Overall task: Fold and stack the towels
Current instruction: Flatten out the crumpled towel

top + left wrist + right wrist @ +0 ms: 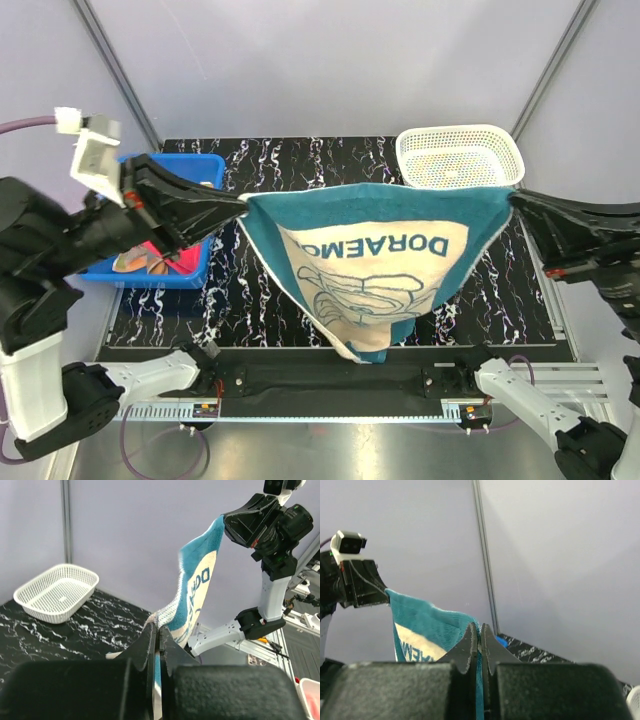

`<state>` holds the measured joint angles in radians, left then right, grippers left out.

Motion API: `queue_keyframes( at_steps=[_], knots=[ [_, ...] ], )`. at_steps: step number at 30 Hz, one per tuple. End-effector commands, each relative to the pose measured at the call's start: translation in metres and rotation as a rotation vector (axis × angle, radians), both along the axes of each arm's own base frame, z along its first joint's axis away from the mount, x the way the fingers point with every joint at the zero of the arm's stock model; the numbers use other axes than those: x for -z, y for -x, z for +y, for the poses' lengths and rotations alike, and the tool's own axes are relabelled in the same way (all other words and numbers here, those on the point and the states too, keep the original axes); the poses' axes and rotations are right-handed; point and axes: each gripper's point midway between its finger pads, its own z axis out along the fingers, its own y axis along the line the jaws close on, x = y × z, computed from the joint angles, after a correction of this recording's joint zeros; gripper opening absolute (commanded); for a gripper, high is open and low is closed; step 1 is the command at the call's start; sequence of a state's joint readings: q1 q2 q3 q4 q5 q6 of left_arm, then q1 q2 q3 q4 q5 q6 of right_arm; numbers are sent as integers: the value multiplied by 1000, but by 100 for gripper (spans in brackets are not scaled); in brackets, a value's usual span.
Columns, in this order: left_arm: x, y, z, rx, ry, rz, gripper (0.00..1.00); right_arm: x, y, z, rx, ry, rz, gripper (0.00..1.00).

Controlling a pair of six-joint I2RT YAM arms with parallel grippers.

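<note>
Up over the middle of the table point(250, 300), the teal towel point(375, 260) hangs spread wide, ready for folding. The left gripper point(240, 205) pinches one top corner tight and the right gripper point(513, 200) pinches the other. The blue bin point(195, 160) of towels sits at the left edge and the white basket point(455, 130) at the far right corner, both out of the way.

The teal towel point(400, 205) bears dark lettering "DORAEMO", its end out of sight.
</note>
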<state>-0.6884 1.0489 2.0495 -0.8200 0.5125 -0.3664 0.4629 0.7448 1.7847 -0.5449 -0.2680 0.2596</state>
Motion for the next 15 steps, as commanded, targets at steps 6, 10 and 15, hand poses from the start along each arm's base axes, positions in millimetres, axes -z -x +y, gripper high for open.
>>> queue_keyframes(
  at_steps=[6, 10, 15],
  knots=[
    [24, -99, 6, -395, -144, 35, 0, -8, -104, 3, 258, 45, 49, 0],
    [46, -177, 21, -587, -218, 102, 0, 20, -196, 18, 413, 142, 129, 0],
    [87, -299, 48, -737, -250, 199, 0, 54, -293, 48, 432, 262, 174, 0]
  ],
)
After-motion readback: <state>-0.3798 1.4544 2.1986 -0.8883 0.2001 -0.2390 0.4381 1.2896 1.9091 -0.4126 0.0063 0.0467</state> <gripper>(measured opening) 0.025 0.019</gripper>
